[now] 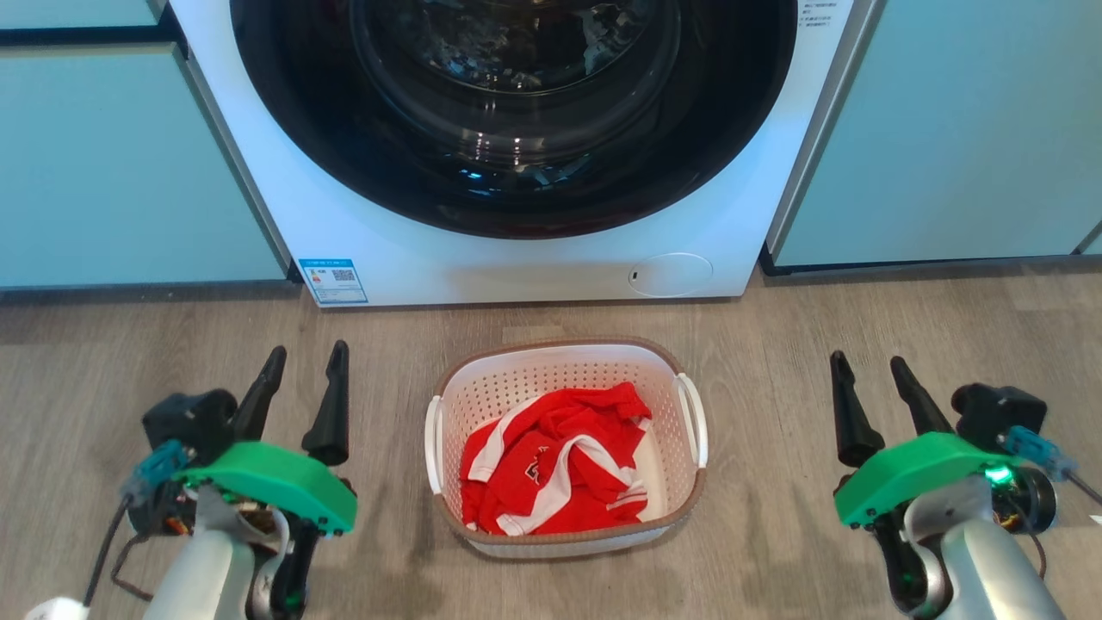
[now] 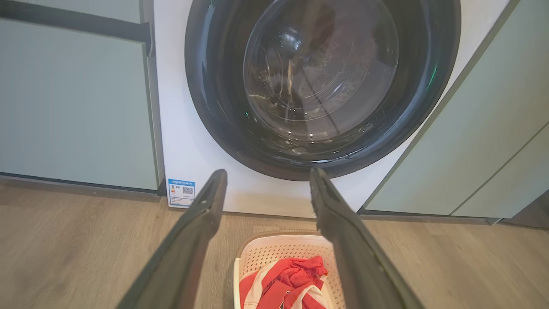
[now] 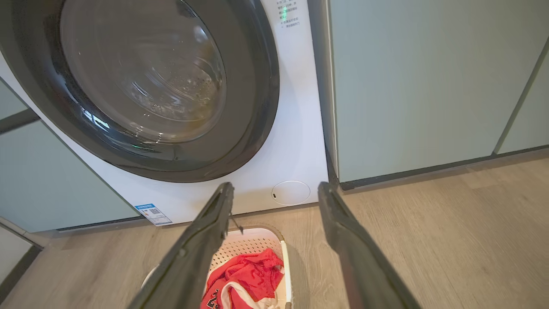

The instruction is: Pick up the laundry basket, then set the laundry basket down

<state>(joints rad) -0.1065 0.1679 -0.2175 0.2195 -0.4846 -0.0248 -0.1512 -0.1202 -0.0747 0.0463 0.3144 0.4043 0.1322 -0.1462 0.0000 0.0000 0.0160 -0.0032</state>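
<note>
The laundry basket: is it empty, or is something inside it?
Not empty. A crumpled red and white garment lies inside the laundry basket, covering most of its bottom.

The laundry basket (image 1: 551,376) is small, white and rounded-rectangular. Its walls are pierced with rows of little holes, and a brown band runs round the top edge. A white handle (image 1: 433,443) curves out from the rim on each of its two sides, left and right. The basket stands upright and level on the wood-grain floor (image 1: 775,534), near the front of the washing machine (image 1: 516,271) but apart from it, roughly centred below the round door. Inside lies a crumpled red garment (image 1: 560,465) with white stripes. It covers most of the bottom and stays below the rim, and the far inner wall is bare.
</note>
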